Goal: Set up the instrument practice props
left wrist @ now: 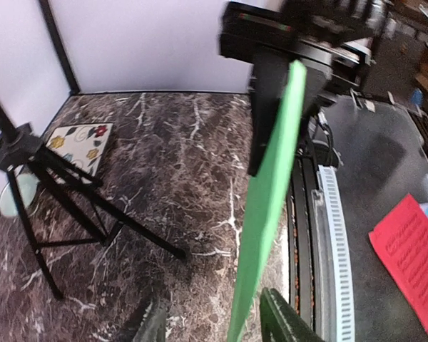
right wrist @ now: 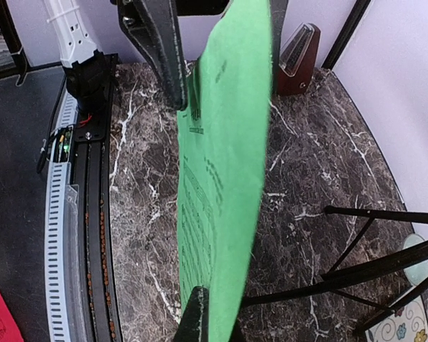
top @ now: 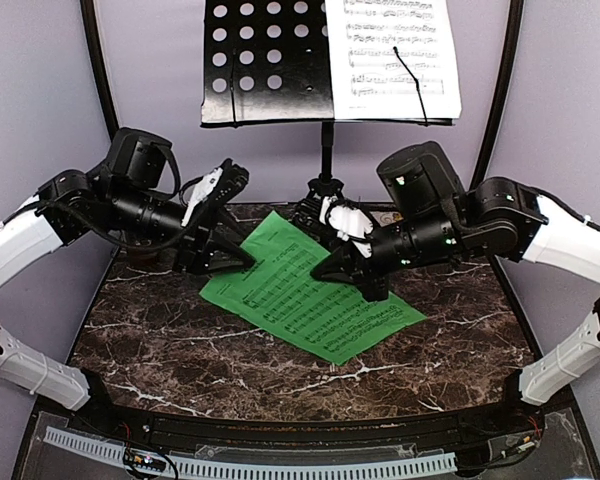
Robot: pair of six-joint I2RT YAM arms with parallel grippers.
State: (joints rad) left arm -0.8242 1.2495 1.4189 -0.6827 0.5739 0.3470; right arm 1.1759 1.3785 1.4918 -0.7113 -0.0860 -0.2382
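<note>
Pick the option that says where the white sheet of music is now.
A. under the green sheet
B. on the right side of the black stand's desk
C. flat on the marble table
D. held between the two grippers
B: the white sheet rests on the right part of the music stand desk, while the right gripper holds the green sheet.

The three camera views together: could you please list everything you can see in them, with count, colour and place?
Music stand: one, black, perforated desk on a tripod, at the back of the table.
White sheet: one, printed music, on the right half of the stand's desk under a thin black retaining wire.
Green sheet: one, printed music, mid-table, held by the right gripper.
Metronome: one, dark red-brown pyramid, back left corner of the table.
Tile: one, cream with flower pattern, flat by the tripod legs.
Bowl: one, pale green, beside the tripod, partly hidden.
Table: one, dark marble top.
Left gripper: black, open at the green sheet's left edge.
Right gripper: black, shut on its back edge.
</note>
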